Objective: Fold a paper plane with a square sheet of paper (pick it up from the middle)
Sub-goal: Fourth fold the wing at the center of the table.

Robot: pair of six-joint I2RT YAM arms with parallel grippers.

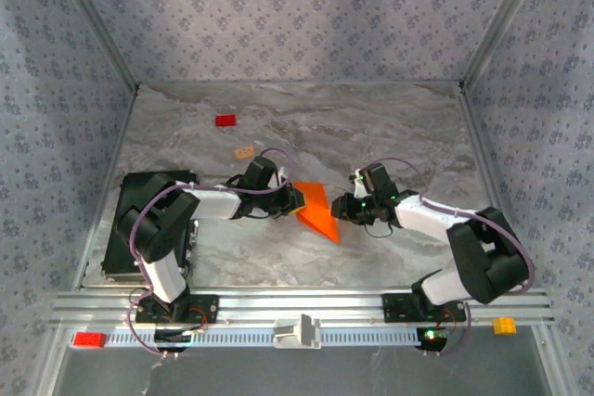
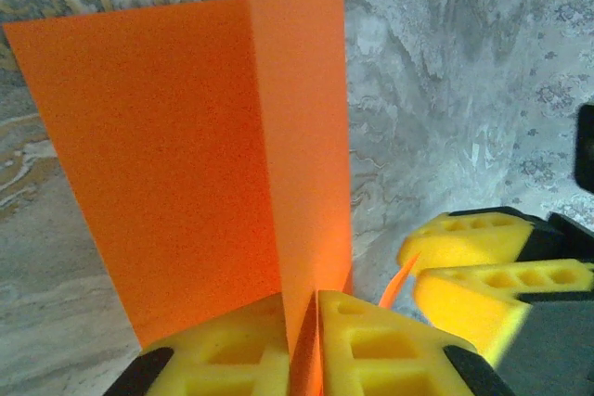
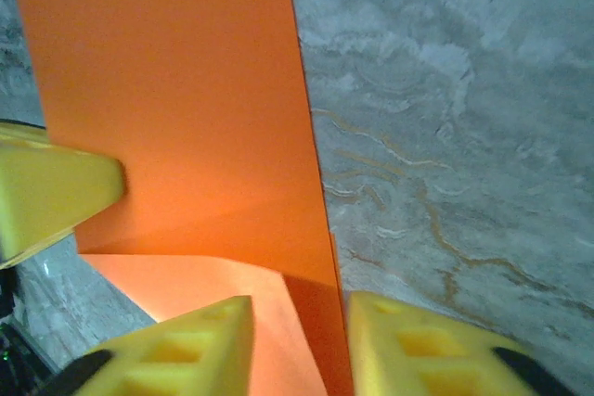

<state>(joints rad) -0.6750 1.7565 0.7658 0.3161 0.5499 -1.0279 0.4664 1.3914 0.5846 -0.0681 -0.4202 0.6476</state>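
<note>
Left gripper [image 2: 299, 322], its yellow fingers pressed together, pinches a raised crease of the bright orange square sheet of paper [image 1: 316, 210], seemingly to hold the fold upright. Opposite, the right gripper [image 3: 299, 303] has its jaws parted, with the sheet's edge running loose between them. The partly folded sheet sits mid-table between the arms. A grey marbled tabletop [image 1: 390, 127] carries a small red block [image 1: 225, 121] and a tan block [image 1: 244, 152] far left. Patterned wallpaper walls [image 1: 278, 16] enclose it.
</note>
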